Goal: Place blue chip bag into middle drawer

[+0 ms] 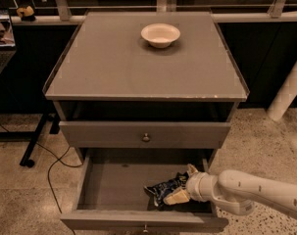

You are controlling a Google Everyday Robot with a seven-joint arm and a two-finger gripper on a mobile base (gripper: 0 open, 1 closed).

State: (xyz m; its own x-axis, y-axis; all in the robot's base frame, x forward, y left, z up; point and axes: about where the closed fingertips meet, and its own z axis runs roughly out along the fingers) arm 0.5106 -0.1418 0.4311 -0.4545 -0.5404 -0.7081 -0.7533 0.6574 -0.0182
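The middle drawer (113, 190) is pulled out wide under the closed upper drawer front (145, 133). The blue chip bag (162, 190) lies crumpled at the right of the drawer's grey inside, down at its floor. My gripper (180, 186) reaches in from the right on a white arm and its fingers (176, 197) are open at the bag's right end.
A white bowl (160, 35) stands at the back of the cabinet top (138, 67). A black cable and a stand leg (33, 148) lie on the floor at the left. A white post (287, 89) stands at the right.
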